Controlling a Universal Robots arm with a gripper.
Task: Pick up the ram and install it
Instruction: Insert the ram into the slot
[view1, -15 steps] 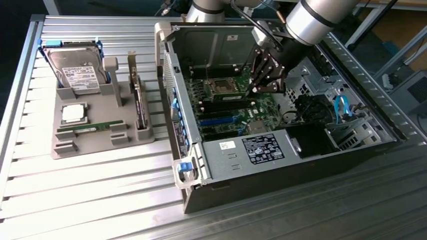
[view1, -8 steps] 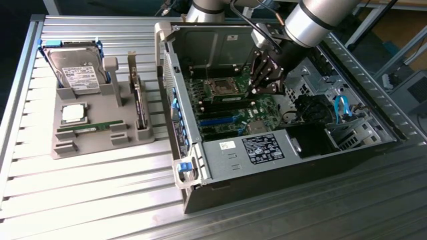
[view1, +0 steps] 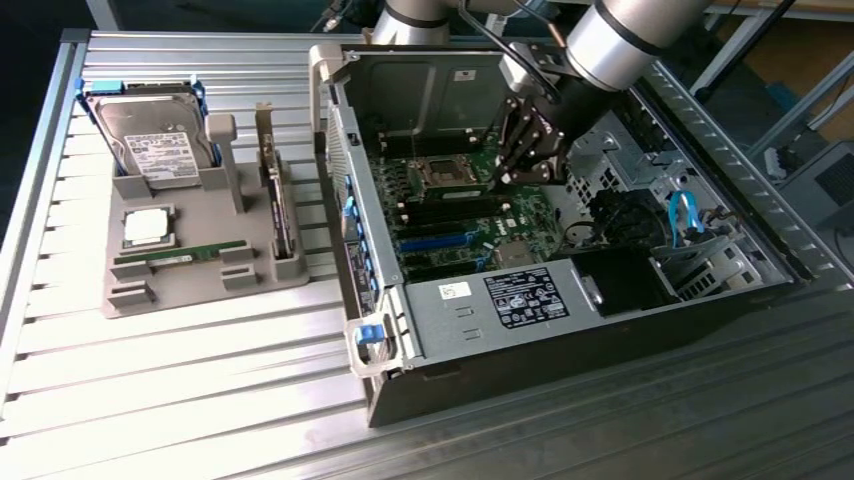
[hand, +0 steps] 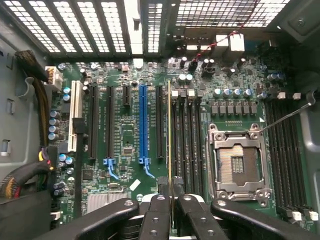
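table (view1: 200, 400) ribbed bare metal, shiny | tray (view1: 200, 290) at 9 o'clock of case (view1: 427, 335), matt grey plastic | case dull sheet metal (perforated) | socket (hand: 239, 137) bright metal | gripper (hand: 170, 201) matt black | ram (hand: 169, 130) thin dull board edge

Slatted table (view1: 200, 400): grey tray (view1: 187, 288), computer case (view1: 561, 365)

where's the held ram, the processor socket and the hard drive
ram (hand: 170, 145), wrist view, middle of its thin edge
processor socket (hand: 239, 162), wrist view, central pin field
hard drive (view1: 154, 147), exterior view, white label
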